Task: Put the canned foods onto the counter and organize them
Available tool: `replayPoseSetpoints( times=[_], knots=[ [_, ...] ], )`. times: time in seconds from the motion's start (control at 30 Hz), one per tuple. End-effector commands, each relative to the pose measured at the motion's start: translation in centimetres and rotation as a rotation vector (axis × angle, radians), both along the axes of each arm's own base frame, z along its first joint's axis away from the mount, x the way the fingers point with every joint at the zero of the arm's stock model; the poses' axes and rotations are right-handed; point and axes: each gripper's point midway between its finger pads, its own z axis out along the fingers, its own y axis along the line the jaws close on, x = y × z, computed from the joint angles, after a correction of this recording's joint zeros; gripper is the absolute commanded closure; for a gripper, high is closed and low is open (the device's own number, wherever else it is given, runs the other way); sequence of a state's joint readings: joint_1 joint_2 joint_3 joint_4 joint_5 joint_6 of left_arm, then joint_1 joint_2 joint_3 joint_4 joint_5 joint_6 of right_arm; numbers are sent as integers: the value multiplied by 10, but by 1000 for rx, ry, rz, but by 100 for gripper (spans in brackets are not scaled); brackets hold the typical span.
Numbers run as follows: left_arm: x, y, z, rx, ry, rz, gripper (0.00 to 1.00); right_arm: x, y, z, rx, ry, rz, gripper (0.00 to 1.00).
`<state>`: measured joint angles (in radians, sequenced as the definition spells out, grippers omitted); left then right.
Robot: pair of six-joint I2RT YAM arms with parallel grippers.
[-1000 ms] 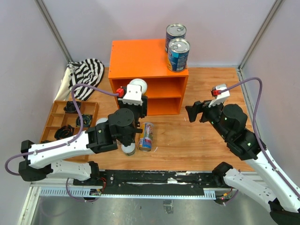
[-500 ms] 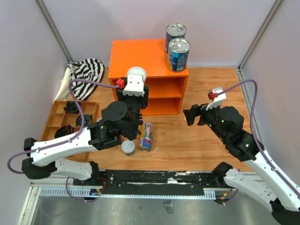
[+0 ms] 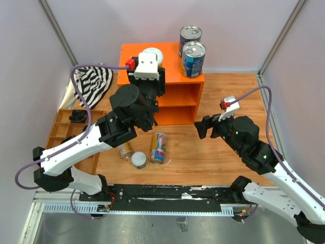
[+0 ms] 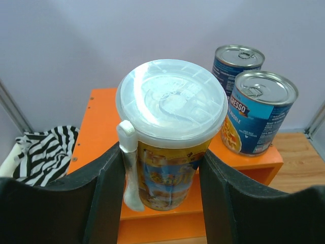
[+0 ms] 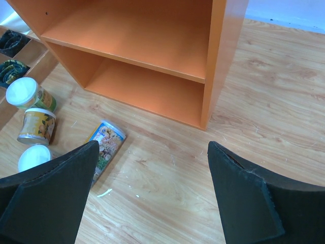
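Your left gripper (image 4: 162, 193) is clamped on a small yellow can (image 4: 170, 101) with a whitish lid. It holds the can upright over the orange counter (image 4: 96, 127), and you cannot tell whether the base touches the top. The can's label is too blurred to read. Just to its right, two blue cans (image 4: 259, 119) stand on the counter's corner. The nearer one reads "…RESSO", and the rest of the word wraps out of sight. Your right gripper (image 5: 152, 150) hangs with its fingers wide apart and nothing between them, over the table (image 5: 264, 127). A slim colourful can (image 5: 104, 145) lies on its side to the gripper's left.
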<state>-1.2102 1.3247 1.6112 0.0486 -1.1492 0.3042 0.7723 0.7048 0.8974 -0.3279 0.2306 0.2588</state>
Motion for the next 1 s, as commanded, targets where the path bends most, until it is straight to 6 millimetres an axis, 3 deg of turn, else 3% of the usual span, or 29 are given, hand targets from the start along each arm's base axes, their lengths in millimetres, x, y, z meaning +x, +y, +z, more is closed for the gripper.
replayPoseSetpoints(
  times=[0.0, 0.17, 0.77, 0.97],
  knots=[
    [14, -5, 41, -98, -55, -73, 100, -1, 4, 9, 17, -14, -2, 12],
    [39, -9, 50, -113, -43, -88, 100, -1, 6, 13, 19, -23, 3, 12],
    [142, -17, 38, -154, 27, -164, 100, 4, 14, 14, 8, -27, 16, 12],
    [165, -13, 38, -177, 23, -178, 100, 8, 18, 10, -6, -24, 19, 11]
  ],
)
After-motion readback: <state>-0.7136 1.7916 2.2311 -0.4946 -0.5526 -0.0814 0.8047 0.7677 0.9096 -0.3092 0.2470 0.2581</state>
